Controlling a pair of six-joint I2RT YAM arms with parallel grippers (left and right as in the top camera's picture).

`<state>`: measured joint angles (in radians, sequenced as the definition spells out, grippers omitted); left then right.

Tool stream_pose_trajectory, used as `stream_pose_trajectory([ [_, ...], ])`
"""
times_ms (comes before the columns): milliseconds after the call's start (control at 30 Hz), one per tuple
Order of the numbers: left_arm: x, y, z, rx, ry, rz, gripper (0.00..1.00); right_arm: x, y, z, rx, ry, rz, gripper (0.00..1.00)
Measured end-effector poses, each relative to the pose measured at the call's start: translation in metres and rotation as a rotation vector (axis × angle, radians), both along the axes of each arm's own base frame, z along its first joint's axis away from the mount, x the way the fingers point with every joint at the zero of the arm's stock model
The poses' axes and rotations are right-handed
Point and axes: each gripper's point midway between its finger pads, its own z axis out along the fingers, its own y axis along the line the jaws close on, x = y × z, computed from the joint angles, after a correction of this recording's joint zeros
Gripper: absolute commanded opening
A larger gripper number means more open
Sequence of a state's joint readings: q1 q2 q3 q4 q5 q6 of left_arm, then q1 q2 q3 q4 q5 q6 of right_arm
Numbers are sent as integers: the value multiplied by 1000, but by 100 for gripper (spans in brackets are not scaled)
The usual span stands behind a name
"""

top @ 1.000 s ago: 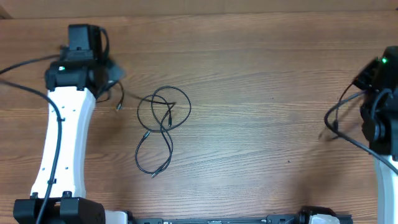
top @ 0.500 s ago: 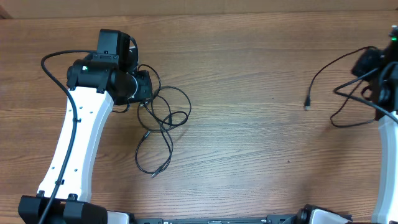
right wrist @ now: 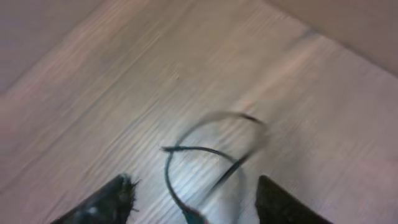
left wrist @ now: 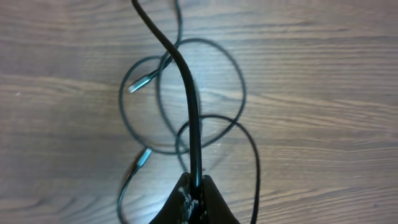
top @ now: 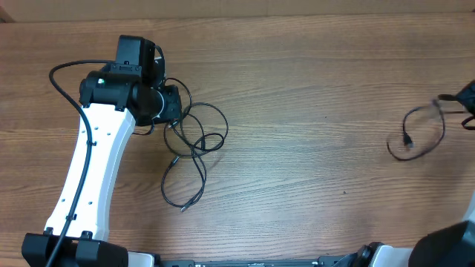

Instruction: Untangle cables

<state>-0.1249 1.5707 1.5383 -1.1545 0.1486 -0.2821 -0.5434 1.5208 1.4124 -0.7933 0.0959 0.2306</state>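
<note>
A tangle of thin black cables (top: 194, 142) lies in loose loops left of the table's middle. My left gripper (top: 173, 104) sits at the tangle's upper left edge. In the left wrist view it (left wrist: 196, 182) is shut on one black cable (left wrist: 189, 106), which runs up over the loops. Two small plug ends (left wrist: 140, 82) show there. A separate cable (top: 420, 132) lies in a blurred loop at the far right. My right gripper (right wrist: 194, 186) is open above that cable (right wrist: 186, 168), which passes between the fingers without touching them.
The wooden table (top: 312, 170) runs under everything. The white left arm (top: 89, 170) crosses the left side from the front edge. The right arm shows as a dark tip (top: 469, 96) at the right border and in the lower right corner. A pale wall strip lines the table's far edge.
The left arm swung right onto the tangle. The right gripper has opened, its cable now lies in a loop, and the right arm has drawn off to the right.
</note>
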Motion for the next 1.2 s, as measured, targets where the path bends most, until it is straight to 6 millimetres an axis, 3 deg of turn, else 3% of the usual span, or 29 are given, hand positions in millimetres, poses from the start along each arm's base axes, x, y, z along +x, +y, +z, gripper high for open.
stream_pose_trajectory([
  [133,16,-19,12,-95,-81,-53,4,25,37,5,132,-104,170,77],
  [300,42,-57,45,-282,-247,-176,4,37,120,2,329,-122,483,88],
  [400,54,-84,74,-400,-366,-267,4,29,178,-4,412,-64,678,96],
  [567,62,-116,113,-549,-484,-336,4,7,264,-11,447,41,995,99],
  [767,61,-131,124,-618,-476,-310,4,-17,352,-11,401,84,1340,100],
  [967,60,-137,125,-663,-437,-252,4,-20,413,3,317,-11,1562,98],
  [1200,58,-145,129,-743,-368,-167,4,-20,461,22,237,-146,1709,93],
])
